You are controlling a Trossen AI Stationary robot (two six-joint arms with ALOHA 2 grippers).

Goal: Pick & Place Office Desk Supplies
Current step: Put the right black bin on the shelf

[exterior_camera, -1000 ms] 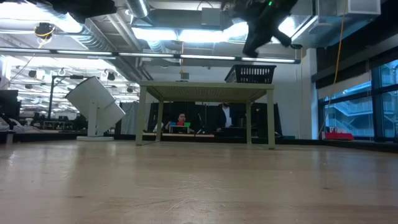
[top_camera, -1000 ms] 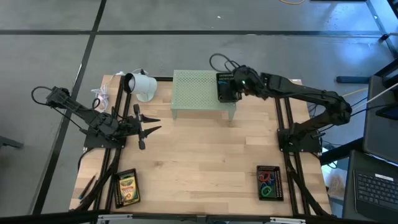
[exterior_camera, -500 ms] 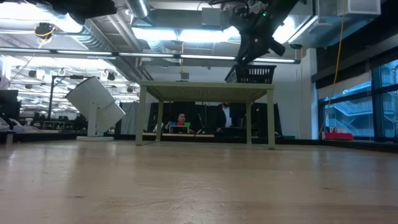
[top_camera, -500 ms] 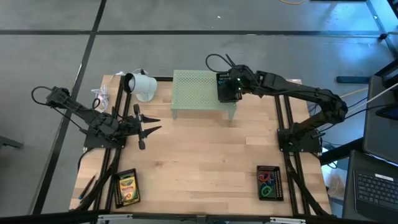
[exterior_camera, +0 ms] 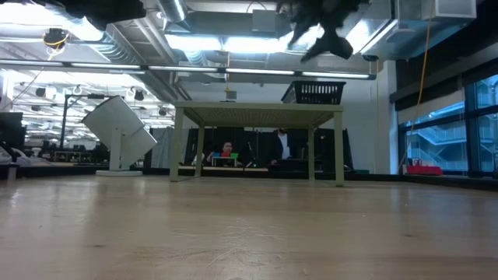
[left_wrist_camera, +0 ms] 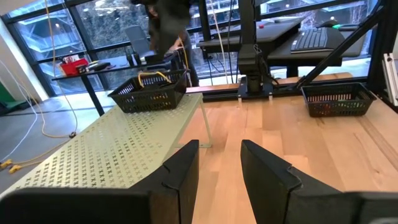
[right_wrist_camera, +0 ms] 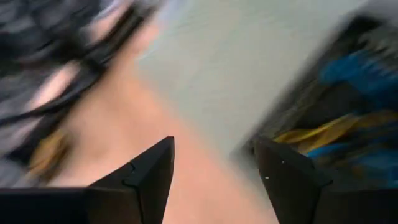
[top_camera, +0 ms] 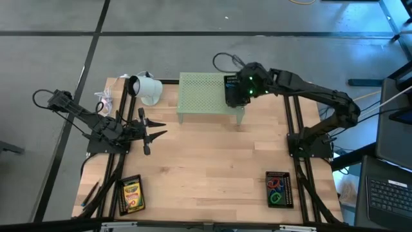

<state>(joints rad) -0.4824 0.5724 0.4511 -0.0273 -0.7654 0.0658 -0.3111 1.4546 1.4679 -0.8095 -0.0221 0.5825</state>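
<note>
Pale wood makes up the table [top_camera: 206, 161], and at its far edge stands the green perforated stand [top_camera: 203, 96] with a black basket [top_camera: 233, 90] on its right end; the white lamp [top_camera: 147, 87] lies at the far left. The right arm reaches across from the right side, its gripper [right_wrist_camera: 214, 168] hanging over that basket with jaws set wide and nothing between them; the right wrist view is smeared, but shows blue and yellow shapes in a dark container just past the fingers (what they are I cannot tell). The left gripper [left_wrist_camera: 217, 165] waits high over the left side of the table, jaws narrowly apart and empty, pointing toward the stand. The supplies lie well apart: a crayon box [top_camera: 131, 194] at the near left corner, and a second basket [top_camera: 278, 188] at the near right holding red, green and blue band loops [top_camera: 277, 187]. I judge the step in hand to be a visit to the far basket, either a drop just made or a pick about to begin; the frames do not settle which. The next move likely calls for steadying over the basket, or carrying the wide jaws to the near items without clipping the stand's edge.
</note>
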